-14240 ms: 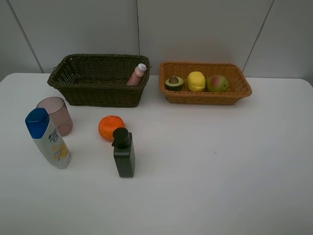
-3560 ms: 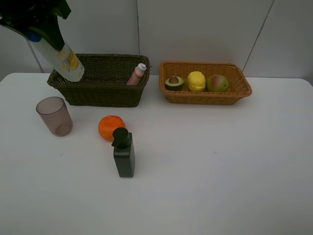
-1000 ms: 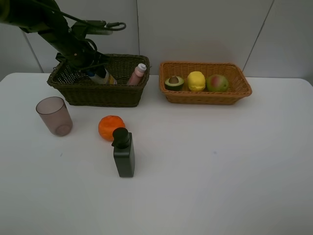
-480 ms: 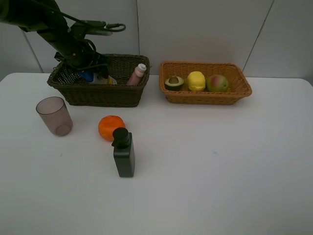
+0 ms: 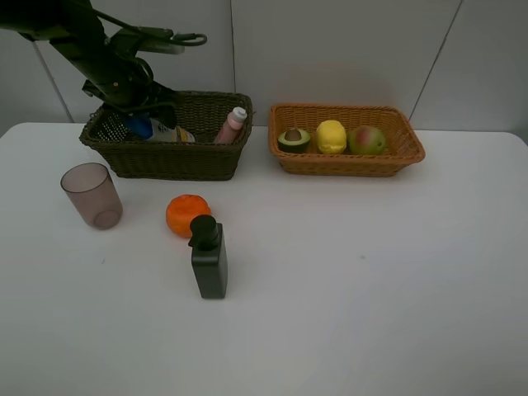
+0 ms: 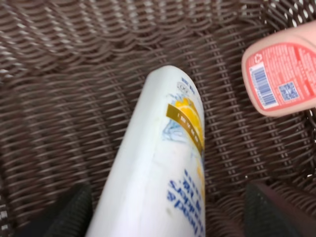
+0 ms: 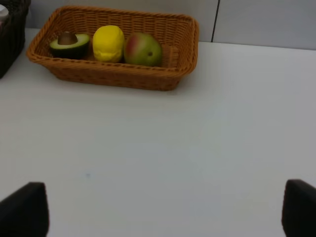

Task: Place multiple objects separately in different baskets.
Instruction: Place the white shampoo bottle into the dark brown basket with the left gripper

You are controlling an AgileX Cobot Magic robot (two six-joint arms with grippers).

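Evidently sorting toiletries apart from fruit, the left hand (image 6: 175,211) hangs spread wide and empty over the dark brown-green basket (image 5: 177,161), inside which the white blue-capped bottle (image 6: 163,163) lies flat beside the pink bottle (image 6: 284,74).

Robot lab test bench
Plain white table (image 5: 371,313), seamed grey wall panels (image 5: 330,49) just behind it, black robot arm (image 5: 92,59) above its far-left corner.

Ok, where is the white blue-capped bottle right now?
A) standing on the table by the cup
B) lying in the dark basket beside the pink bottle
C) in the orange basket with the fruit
B: the white blue-capped bottle lies on the woven floor of the dark basket, next to the pink bottle.
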